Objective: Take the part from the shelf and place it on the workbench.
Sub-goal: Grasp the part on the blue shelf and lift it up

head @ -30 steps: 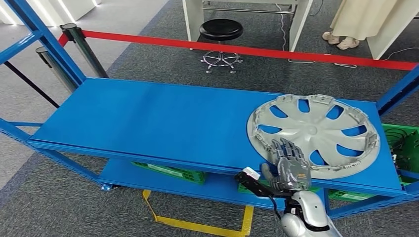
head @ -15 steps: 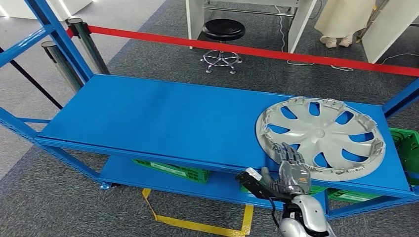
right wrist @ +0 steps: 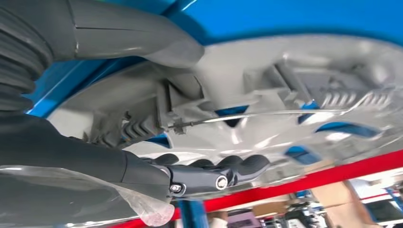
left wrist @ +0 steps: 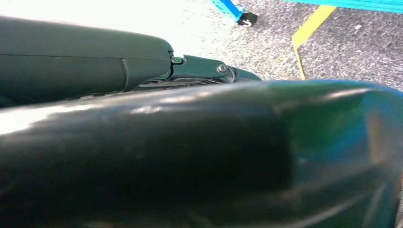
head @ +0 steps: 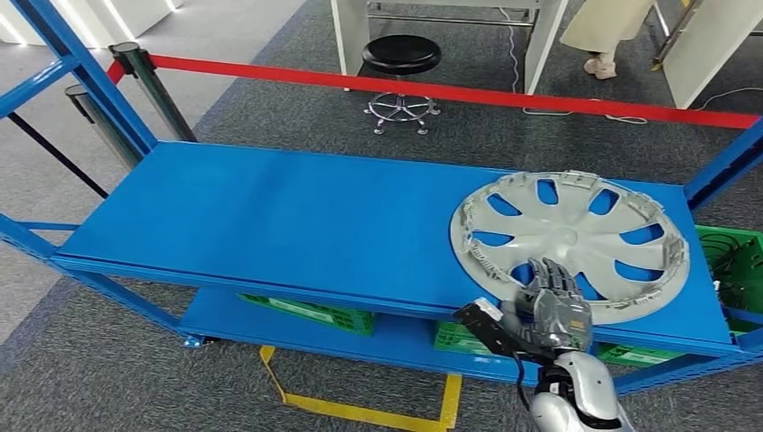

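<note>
While the silver hubcap (head: 572, 245) lies flat, inner side up, on the right end of the blue shelf (head: 270, 220), its near rim reaches the shelf's front edge, and there the right hand (head: 558, 306) meets it. Seen from the head view, the hand comes up from below on its silver arm, the back of the hand facing the camera, the dark fingers (head: 551, 274) stretched side by side over the near rim and onto the spokes. The right wrist view looks along the hubcap (right wrist: 266, 95) from close by: the thick grey thumb (right wrist: 138, 35) and the outstretched dark fingers (right wrist: 223, 167) are both on the upper, inner side, with a wide gap between them, so the hand appears open, not closed around the rim, though the contact under the thumb cannot be judged for certain. The hubcap rests on the shelf surface, not lifted. Green crates (head: 310, 310) sit on the lower shelf level beneath, and another green crate (head: 733, 265) stands at the right end. Behind the shelf a red barrier tape (head: 450, 90) runs across, with a black stool (head: 402, 58) beyond it and a person's foot (head: 601, 65) near a white desk leg. For the left hand, whether it is open or closed cannot be told
</note>
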